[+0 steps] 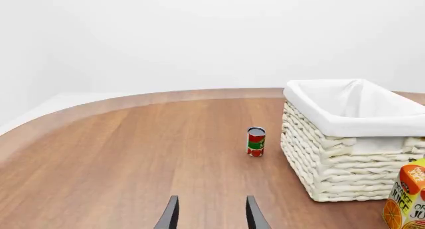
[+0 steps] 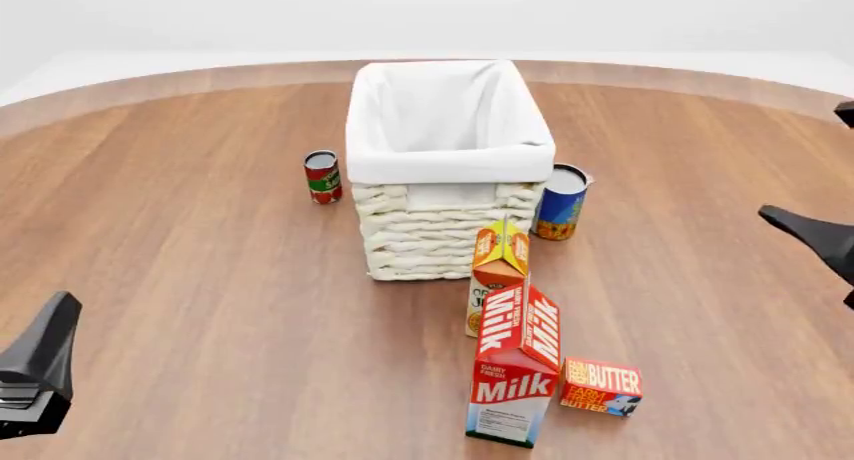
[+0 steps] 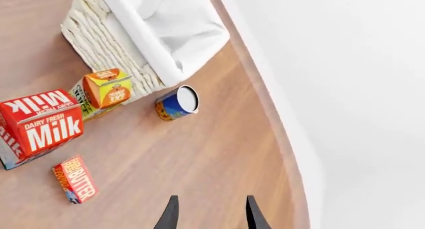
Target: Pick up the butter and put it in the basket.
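One basket (image 2: pixel 449 195), seemingly unfilled, butter (image 2: pixel 599 386) outside

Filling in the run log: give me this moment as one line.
stage: pre-grasp | butter: on table beside milk carton | basket: no butter inside | left gripper: open | right gripper: open

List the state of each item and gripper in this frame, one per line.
butter: lying flat on the table, beside the milk carton, ungrasped.
basket: upright, nothing visible inside.
milk carton: standing upright.
orange juice carton: standing upright, in front of the basket.
red can: upright, left of the basket.
blue can: upright, right of the basket.
left gripper: jaws open, holding nothing.
right gripper: jaws open, holding nothing.
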Controlling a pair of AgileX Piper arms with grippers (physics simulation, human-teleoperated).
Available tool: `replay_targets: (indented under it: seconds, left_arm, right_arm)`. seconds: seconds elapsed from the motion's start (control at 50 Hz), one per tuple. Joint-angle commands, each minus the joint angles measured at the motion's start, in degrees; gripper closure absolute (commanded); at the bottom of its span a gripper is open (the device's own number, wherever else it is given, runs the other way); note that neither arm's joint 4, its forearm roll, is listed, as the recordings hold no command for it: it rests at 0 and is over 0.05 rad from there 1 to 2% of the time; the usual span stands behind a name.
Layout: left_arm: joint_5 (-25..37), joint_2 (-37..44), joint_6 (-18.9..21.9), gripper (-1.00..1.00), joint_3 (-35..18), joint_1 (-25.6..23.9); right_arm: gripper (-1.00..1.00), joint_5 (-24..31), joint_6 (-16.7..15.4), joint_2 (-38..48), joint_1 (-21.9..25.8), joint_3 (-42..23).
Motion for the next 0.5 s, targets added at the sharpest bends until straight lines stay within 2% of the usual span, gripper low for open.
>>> replay_targets:
  seconds: [0.02,0.12,0.18,0.22,0.38,0.5]
  left_arm:
    - [0.0,0.0,0.0,-1.0,0.0,0.0]
    - [0.0,0.0,0.0,-1.0,0.0,0.0]
    - [0.0,0.0,0.0,-1.0,0.0,0.0]
    - [0.0,0.0,0.0,-1.0,0.0,0.0]
    - [0.0,0.0,0.0,-1.0,0.0,0.0]
    - [0.0,0.0,0.0,-1.0,0.0,0.0]
  right_arm:
    - [-1.0,2.9,-1.6,3.0,1.6,-0.9]
    - [-1.0,4.3,-2.1,3.8,2.4,-1.4]
    - [-1.0,7.3,-0.8,4.5,5.1,-2.9]
    - [-1.0,8.5,-1.4,4.2,6.0,-2.6]
    - [-1.0,10.4,-2.3,4.7,6.3,-2.5]
    - [-1.0,8.9,-4.1,5.6,3.8,-0.3]
